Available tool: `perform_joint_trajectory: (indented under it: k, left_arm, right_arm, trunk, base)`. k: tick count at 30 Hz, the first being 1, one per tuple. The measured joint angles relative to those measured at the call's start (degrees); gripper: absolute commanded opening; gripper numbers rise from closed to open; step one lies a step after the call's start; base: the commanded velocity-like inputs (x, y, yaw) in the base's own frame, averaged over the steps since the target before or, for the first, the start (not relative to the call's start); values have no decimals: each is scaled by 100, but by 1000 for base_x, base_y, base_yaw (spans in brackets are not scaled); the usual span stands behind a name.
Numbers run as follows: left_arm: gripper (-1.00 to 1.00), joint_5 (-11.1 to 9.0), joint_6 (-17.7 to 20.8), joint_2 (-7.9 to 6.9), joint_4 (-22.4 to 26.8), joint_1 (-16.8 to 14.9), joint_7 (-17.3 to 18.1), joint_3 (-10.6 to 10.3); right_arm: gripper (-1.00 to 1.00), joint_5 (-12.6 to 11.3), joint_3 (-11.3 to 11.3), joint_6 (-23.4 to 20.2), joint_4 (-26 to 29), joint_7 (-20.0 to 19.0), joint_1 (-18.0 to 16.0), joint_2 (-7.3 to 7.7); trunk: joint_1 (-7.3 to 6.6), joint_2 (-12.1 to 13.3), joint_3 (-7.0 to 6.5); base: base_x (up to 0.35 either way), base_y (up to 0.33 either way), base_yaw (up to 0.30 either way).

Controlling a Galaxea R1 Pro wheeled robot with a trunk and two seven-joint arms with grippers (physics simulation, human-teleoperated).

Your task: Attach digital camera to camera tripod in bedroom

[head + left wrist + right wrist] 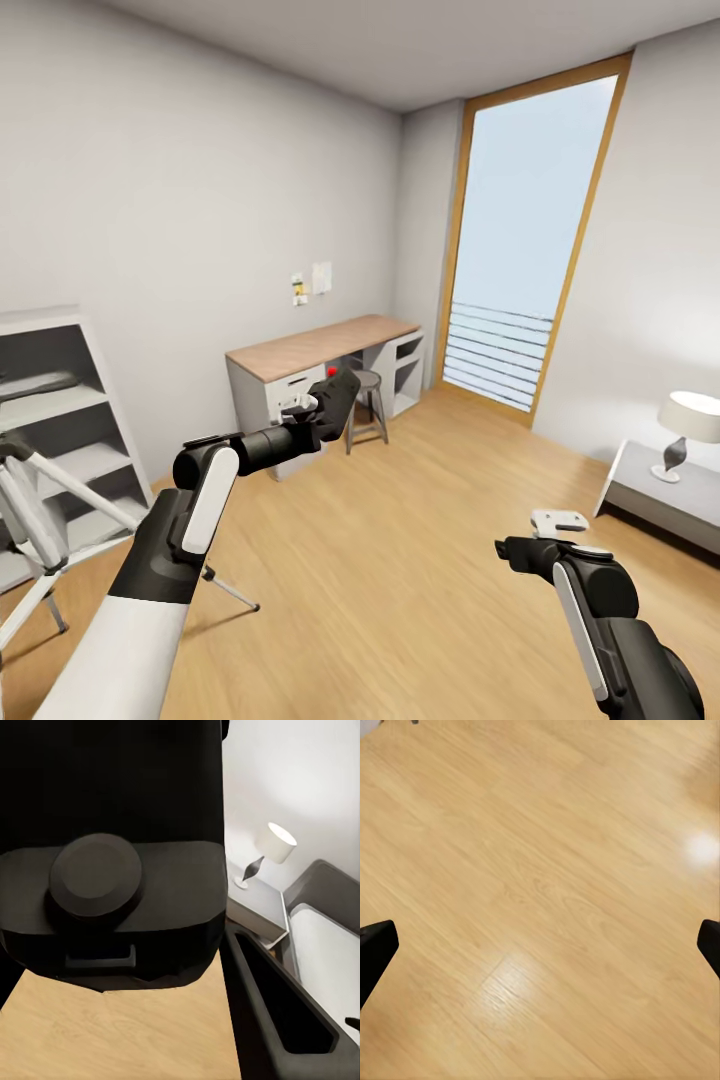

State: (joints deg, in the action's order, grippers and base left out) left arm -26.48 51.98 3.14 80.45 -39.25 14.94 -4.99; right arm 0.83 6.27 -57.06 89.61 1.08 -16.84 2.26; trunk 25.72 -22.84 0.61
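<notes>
My left gripper (322, 402) is held out at chest height, shut on the digital camera (338, 390), a chunky black body with a red dot at its top corner. In the left wrist view the camera (112, 892) shows close up with its round lens, and one finger (277, 1012) runs beside it. The camera tripod (62, 482) stands at the left edge by the shelves, its silver legs spread on the wood floor, well to the left of the camera. My right gripper (514, 549) hangs low over bare floor, open, with both fingertips far apart and nothing between them (540, 945).
White shelves (70, 420) stand behind the tripod. A wood-topped desk (320, 345) with a stool (368, 400) sits against the far wall, beside a tall window (525, 250). A nightstand (660, 495) with a lamp (688, 425) is at the right. Open plank floor lies ahead.
</notes>
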Motion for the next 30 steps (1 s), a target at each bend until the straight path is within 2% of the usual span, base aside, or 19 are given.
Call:
perform_joint_trajectory:
  k: [26, 30]
  left_arm:
    - [-100, -2, -4, 0, -14, -1, -9, 0]
    - [-100, -2, -3, 0, -14, 0, -9, 0]
  right_arm:
    - [100, -16, 2, 28, 0, 20, 0, -15]
    - [100, -13, 101, 27, 0, 21, 0, -17]
  trunk:
    - [0, 0, 0]
    - [0, 0, 0]
  base:
    - [321, -81, 0]
    - [307, -117, 0]
